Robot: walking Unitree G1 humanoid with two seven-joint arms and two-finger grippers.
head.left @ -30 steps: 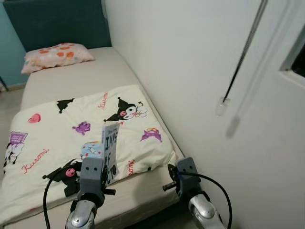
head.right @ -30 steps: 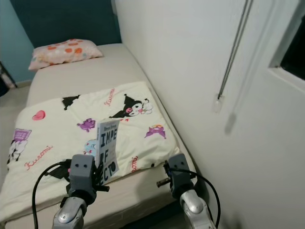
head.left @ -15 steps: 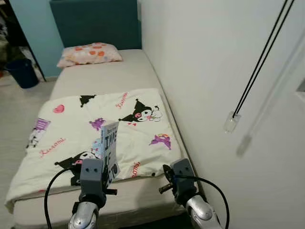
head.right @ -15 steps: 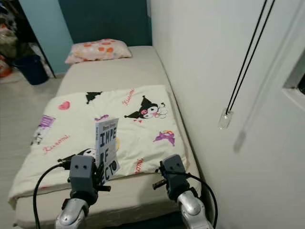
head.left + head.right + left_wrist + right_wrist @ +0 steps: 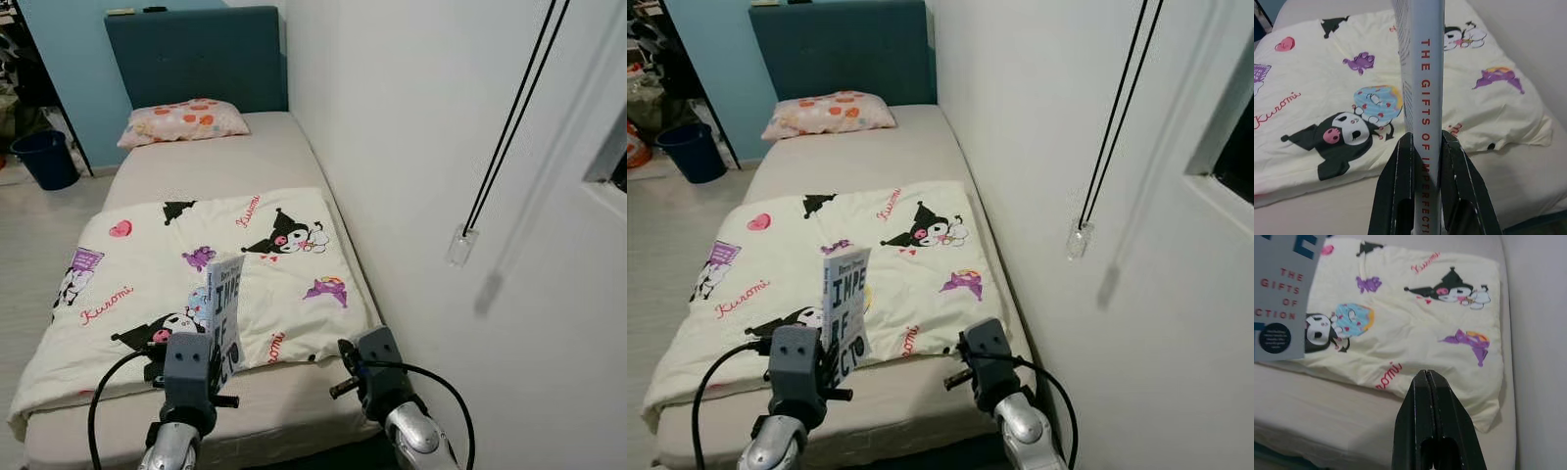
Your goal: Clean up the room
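One blue bin (image 5: 44, 160) stands far left on the floor beside the bed (image 5: 211, 162). Nearer, I see my left gripper (image 5: 1427, 147) clamped on a book (image 5: 226, 309), held upright over the patterned blanket (image 5: 137, 269). Right of it, my right gripper (image 5: 1427, 382) hovers with fingers pressed together, holding nothing, near the white wall (image 5: 411, 117).

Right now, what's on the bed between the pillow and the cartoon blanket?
Nothing: a bare stretch of beige mattress separates the pillow from the cartoon blanket, seen in the right eye view.
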